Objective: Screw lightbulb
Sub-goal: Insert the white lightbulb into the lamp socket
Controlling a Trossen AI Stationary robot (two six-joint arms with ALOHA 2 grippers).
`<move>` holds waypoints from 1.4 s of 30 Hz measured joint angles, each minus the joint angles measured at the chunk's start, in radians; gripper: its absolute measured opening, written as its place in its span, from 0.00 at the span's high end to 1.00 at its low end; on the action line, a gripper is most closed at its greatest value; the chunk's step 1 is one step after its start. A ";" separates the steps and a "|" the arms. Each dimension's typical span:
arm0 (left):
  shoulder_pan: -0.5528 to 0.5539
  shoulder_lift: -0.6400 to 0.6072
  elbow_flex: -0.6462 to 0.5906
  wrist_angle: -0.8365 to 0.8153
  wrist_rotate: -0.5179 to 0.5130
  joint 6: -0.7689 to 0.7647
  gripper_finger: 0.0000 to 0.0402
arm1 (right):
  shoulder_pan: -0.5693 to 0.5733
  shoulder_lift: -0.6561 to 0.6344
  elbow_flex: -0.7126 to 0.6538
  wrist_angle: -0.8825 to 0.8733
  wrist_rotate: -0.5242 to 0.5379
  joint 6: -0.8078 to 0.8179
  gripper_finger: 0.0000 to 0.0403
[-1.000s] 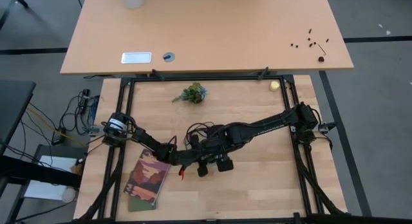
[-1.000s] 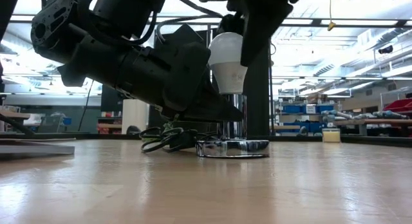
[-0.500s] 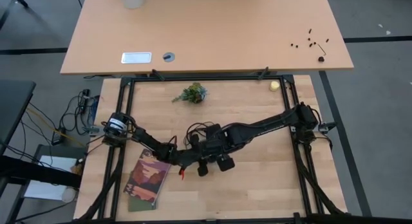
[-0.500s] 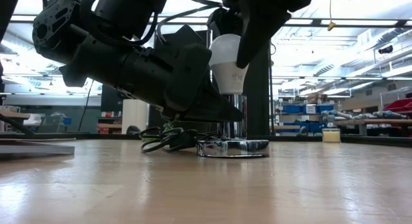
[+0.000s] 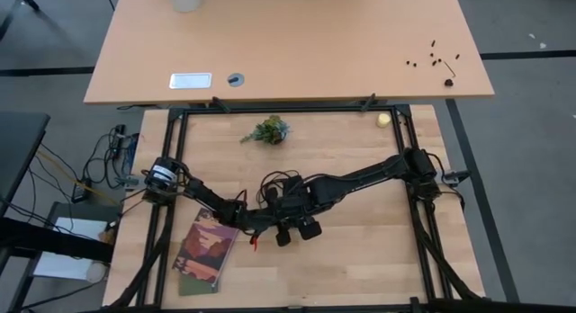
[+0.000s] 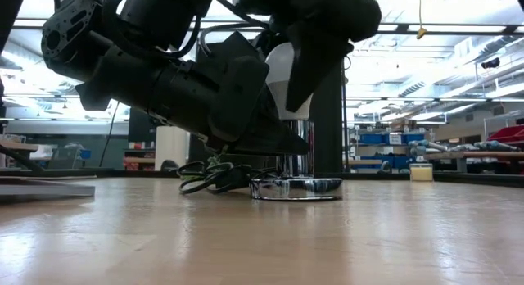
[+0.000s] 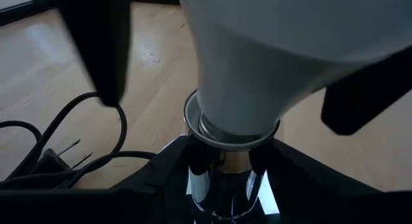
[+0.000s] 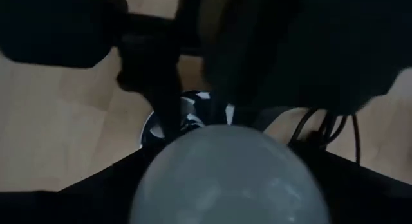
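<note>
In the chrome socket (image 7: pixel 222 185) held by left jaws, the lightbulb (image 7: pixel 270 63) stands, right jaws grasping it.

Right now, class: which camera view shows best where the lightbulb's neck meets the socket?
The left wrist view: the lightbulb narrows into the chrome socket directly ahead. The low view shows only a white sliver between the arms, the right wrist view only its rounded top, and the high view hides it under the arms.
</note>
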 joint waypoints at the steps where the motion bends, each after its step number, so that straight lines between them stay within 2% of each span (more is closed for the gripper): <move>1: 0.000 0.000 0.000 0.000 0.000 0.000 0.53 | 0.000 0.000 0.000 -0.002 0.000 0.000 0.17; 6: 0.000 0.000 0.000 0.000 0.000 0.000 0.53 | -0.014 0.000 0.000 0.006 0.000 0.011 0.21; 15: 0.000 0.000 0.000 -0.002 0.001 0.000 0.53 | -0.021 0.000 0.000 -0.001 0.000 0.050 0.36; 19: 0.000 0.000 0.000 -0.001 0.002 0.000 0.53 | -0.021 0.000 0.001 -0.014 -0.005 0.095 0.36; 24: 0.000 0.001 0.000 0.000 0.000 -0.002 0.53 | -0.020 0.000 0.001 -0.030 -0.024 0.190 0.30; 30: 0.000 0.001 -0.001 0.001 -0.001 -0.014 0.53 | -0.019 0.001 0.000 -0.021 -0.031 0.309 0.36; 34: 0.000 0.002 -0.001 0.009 -0.007 -0.023 0.53 | -0.019 0.001 0.000 -0.015 -0.026 0.390 0.35; 38: 0.000 0.002 -0.002 0.017 -0.009 -0.026 0.53 | -0.019 0.001 -0.007 -0.009 -0.002 0.531 0.32; 42: 0.000 0.003 -0.002 0.017 -0.011 -0.027 0.53 | -0.019 0.001 -0.021 -0.009 0.004 0.680 0.33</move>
